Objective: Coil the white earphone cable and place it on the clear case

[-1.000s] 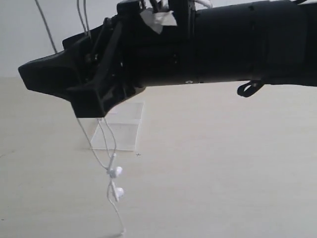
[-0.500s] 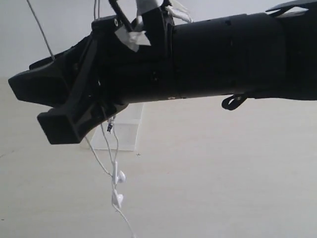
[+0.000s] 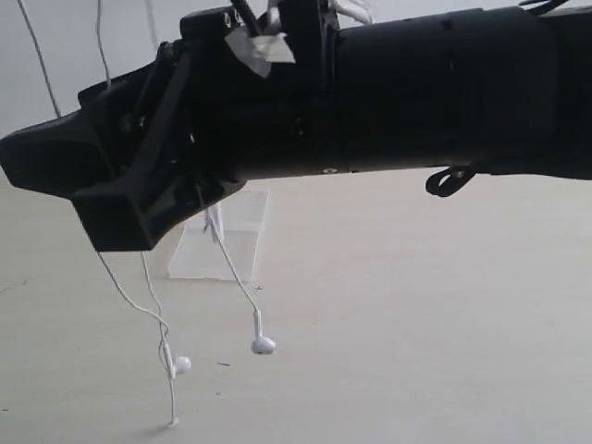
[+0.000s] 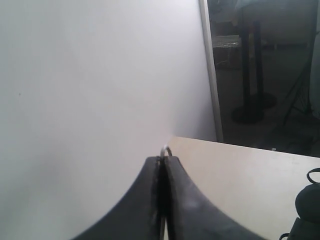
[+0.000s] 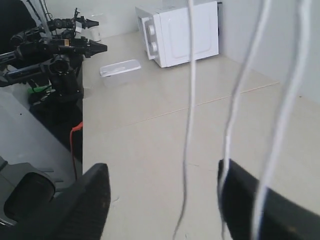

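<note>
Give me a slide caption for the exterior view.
Thin white earphone cable dangles past black right end effector, earbuds above beige table, clear rectangular plastic case behind.

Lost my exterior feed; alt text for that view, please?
A black robot arm fills the upper frame, its right gripper pointing left. A thin white earphone cable hangs beneath, earbuds dangling above the beige table, before a clear rectangular plastic case.

Black arm, taped wrist, dark pincers
The right arm (image 3: 416, 92) is a thick black cylinder ending in the angular black right pincer (image 3: 55, 194); at its 12 o'clock edge sit a crumpled patch of pale tape (image 3: 259, 46) and a black cable (image 3: 242, 13), at 6 o'clock a small black loop (image 3: 450, 179). The left pincer (image 4: 163, 159) has two dark grey fingers (image 4: 147, 200) with curved outer flanks; the right one's fingers (image 5: 90, 200) are broad, rounded, black
</note>
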`<state>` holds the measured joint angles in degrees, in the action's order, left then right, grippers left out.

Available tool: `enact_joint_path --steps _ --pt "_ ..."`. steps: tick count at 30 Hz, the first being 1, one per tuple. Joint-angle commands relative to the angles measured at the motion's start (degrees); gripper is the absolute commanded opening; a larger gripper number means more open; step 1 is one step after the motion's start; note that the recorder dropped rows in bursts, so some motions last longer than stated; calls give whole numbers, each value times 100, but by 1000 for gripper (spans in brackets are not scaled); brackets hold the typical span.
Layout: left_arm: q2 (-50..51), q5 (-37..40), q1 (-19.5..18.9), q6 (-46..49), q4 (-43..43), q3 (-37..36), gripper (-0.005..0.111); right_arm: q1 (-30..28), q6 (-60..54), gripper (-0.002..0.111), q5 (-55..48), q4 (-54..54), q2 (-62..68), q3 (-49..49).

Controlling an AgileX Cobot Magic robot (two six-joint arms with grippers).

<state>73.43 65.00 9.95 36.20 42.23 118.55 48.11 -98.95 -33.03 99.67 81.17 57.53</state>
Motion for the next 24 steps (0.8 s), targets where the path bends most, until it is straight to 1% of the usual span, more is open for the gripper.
enact_joint_path --steps 1,4,12,14,17,19,22,24 --pt "-41 -27 34 -35 71 18 0 20 162 68 277 13 119 60" --pt "-41 -27 34 -35 71 18 0 20 302 70 344 14 149 60" --pt "-41 -44 34 -35 60 18 0 20 315 69 507 25 152 60" --pt "-41 -56 34 -35 60 18 0 20 315 65 508 25 152 60" --pt "-41 -109 34 -35 60 18 0 20 315 54 536 25 163 60" --pt "-41 -109 34 -35 60 18 0 20 315 50 536 25 163 60" --pt "-41 -109 34 -35 48 18 0 20 315 47 526 25 163 60" --pt "-41 -109 34 -35 48 18 0 20 315 42 513 25 163 60"
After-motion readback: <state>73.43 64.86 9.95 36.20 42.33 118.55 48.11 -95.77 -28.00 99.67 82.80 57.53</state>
